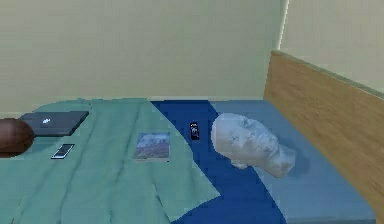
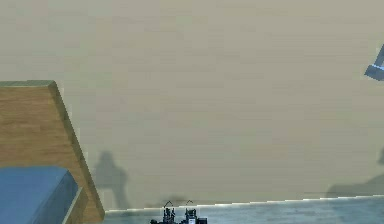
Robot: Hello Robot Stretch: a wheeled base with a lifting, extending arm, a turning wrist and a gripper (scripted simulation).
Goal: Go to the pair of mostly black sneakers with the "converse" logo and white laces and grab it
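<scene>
End effector (image 2: 163, 218): a dark body at the very bottom edge of the arm side view, just left of centre; fingers not resolvable, so I cannot tell whether they are spread or pressed together, or whether they hold anything. On it, two dark parts stand side by side and upright, cut by the same edge. Little of the arm reaches into the picture. Behind these parts runs a narrow grey-blue strip of floor (image 2: 300, 209), then a plain beige wall (image 2: 220, 100). Well apart at that view's left: the end of a wooden headboard (image 2: 40, 135) with the blue corner of a bed (image 2: 35, 195) below it. A small blue-grey shape (image 2: 376, 70) sits at the right edge, not identifiable. Forward view: the bed carries a blue sheet (image 1: 250, 195) and a teal blanket (image 1: 100, 185). On the blanket lie a dark laptop (image 1: 55, 123), a phone (image 1: 62, 151) and a flat book (image 1: 153, 146). A small dark device (image 1: 194, 130) lies on the sheet, near a white bust (image 1: 255, 145) on its side. A dark brown rounded thing (image 1: 12, 137) is at the left edge. The place of the sneakers cannot be told.
</scene>
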